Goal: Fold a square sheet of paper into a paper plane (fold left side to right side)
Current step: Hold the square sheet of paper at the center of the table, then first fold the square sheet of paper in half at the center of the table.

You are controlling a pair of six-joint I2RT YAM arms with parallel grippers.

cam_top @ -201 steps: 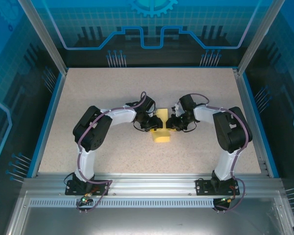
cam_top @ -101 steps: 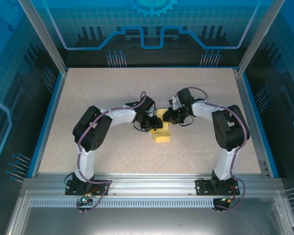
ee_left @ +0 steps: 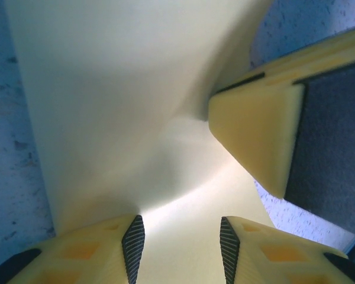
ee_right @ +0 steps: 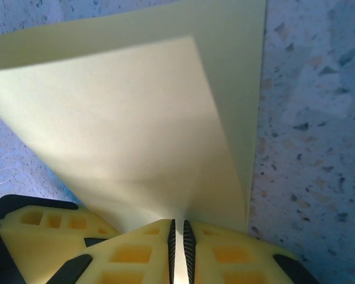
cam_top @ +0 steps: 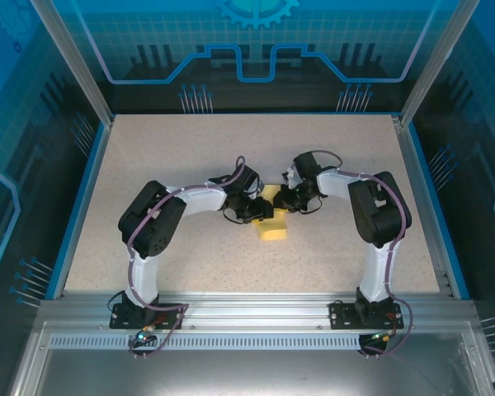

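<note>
While the right gripper (ee_right: pixel 177 229) is pressing down the folded-over square sheet of paper (cam_top: pixel 273 231) in the middle of the table (cam_top: pixel 181 157), the left gripper (ee_left: pixel 177 239) is hanging over it, jaws spread; with the right fingertips pinning the sheet, a sideways pull would risk a skewed crease

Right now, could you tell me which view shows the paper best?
The right wrist view: the paper shows folded, edges clear, pressed down by the right end effector. The left wrist view gives a close curved patch; from the top it is small and partly covered.
</note>
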